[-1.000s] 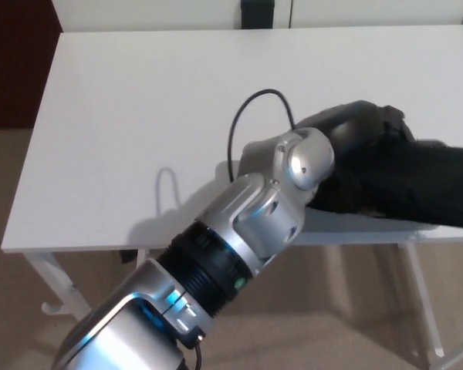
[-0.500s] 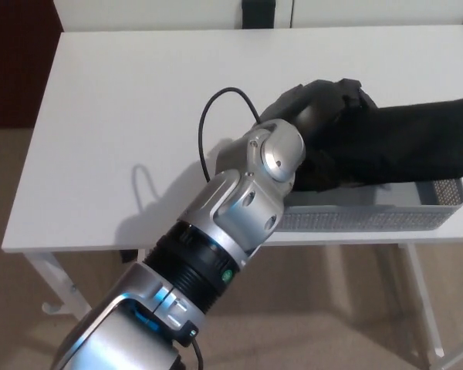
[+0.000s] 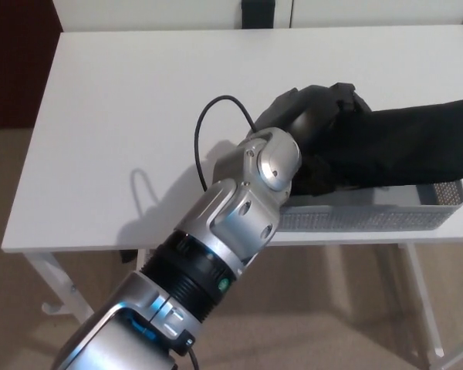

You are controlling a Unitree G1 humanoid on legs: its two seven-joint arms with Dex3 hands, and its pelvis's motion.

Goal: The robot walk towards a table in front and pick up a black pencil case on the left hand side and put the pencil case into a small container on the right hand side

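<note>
- I see a smooth white rectangular counter (image 3: 100,116) filling most of my view, standing on white metal legs (image 3: 52,287).
- Beige carpeted floor (image 3: 4,308) lies beneath it.
- A dark reddish-brown panel (image 3: 15,62) stands at far left.
- A plain white surface (image 3: 139,11) runs behind.

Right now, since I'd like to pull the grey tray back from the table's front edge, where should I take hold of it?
Take the tray by its right end wall, coming from the right: that rim is bare and upright, easy to pinch. Its left end lies under the left hand, and the pencil case that hand holds stretches over most of the opening.
</note>
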